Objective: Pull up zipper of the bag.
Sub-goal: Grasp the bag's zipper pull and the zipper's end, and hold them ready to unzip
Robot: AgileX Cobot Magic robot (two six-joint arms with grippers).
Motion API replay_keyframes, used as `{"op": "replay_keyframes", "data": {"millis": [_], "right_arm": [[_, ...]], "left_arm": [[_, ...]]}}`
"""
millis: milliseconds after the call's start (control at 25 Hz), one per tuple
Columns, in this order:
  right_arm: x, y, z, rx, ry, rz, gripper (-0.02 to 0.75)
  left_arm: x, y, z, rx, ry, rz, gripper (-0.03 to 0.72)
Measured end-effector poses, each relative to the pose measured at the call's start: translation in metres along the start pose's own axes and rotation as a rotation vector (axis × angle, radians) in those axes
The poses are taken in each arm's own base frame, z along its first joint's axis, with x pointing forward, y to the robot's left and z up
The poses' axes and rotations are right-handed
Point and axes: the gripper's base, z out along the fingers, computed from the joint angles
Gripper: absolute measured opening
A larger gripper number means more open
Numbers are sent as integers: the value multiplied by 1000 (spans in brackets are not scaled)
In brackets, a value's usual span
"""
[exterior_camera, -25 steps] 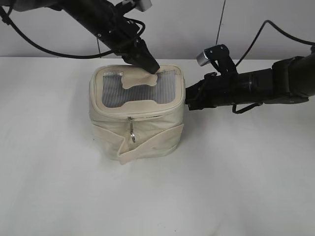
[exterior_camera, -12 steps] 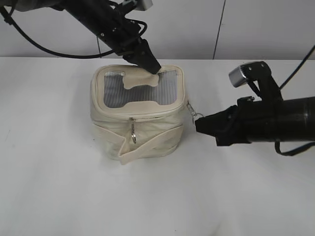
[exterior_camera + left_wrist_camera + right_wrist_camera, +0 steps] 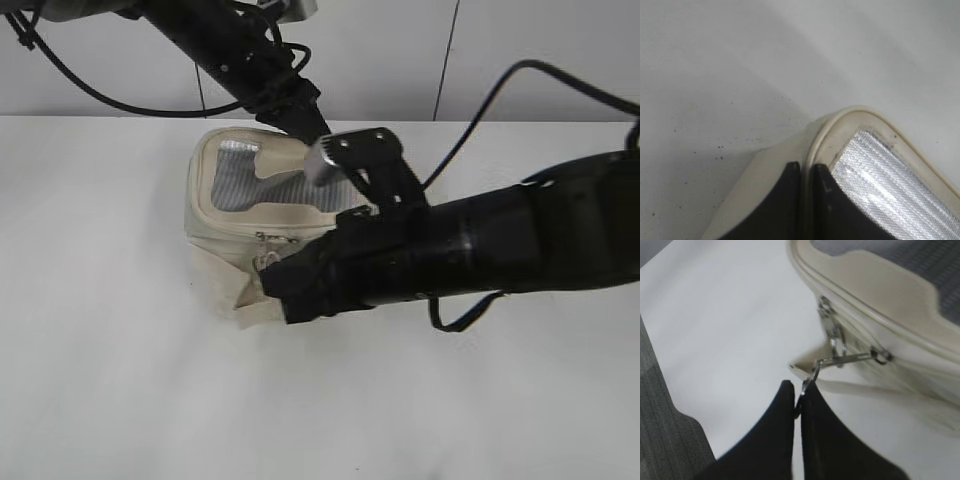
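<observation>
Cream fabric of the bag [image 3: 225,235] is seen on the white desk [image 3: 120,380], directly under the left claw [image 3: 308,130] and just behind the tip of the right claw [image 3: 799,405].

The left claw is pressed down on the far right corner of the lid, and its two dark fingers [image 3: 782,200] are clenched on the piped lid rim [image 3: 812,145], with the grey mesh [image 3: 890,195] lying just right of them in the left wrist view. The cream patch [image 3: 272,160] is seen on the mesh just below and left of that claw in the exterior view.

The right claw is clenched on a silver ring pull [image 3: 812,374], which is nipped between the fingertips [image 3: 785,395]. From the ring a thin metal link is drawn taut, up and to the right of the claw, to a slider [image 3: 881,355] on the zipper [image 3: 850,322]. A second slider [image 3: 826,307] with its own hanging ring [image 3: 838,347] is seen just above the claw tip, close to the first and crossed by the taut link.

The right arm is laid across the front of the bag in the exterior view, so that the bag's right half is hidden. The strap [image 3: 235,300] is visible just left of the right claw.
</observation>
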Motion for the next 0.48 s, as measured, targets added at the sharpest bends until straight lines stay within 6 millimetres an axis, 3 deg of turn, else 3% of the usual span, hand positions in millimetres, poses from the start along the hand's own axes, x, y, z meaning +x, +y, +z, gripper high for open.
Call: {"op": "replay_keyframes", "data": {"millis": [120,240,280,400,480], "right_arm": [[-5,2,18,-7,16,31,18],[-2,-1,20,-14,36,123,69],[-2,-2,17,-41,49,139,119],[-2,-6,1,-108,107,165,391],[-5,-12,-17,-103,133,191,529]], "left_arm": [[0,-1,1,-3,1,-10,38],[-1,-1,1,-4,-3,-17,77],[-2,-1,1,-10,-16,-25,116],[-6,1,-4,-32,-53,-57,290],[-8,0,-12,-48,-67,-80,327]]}}
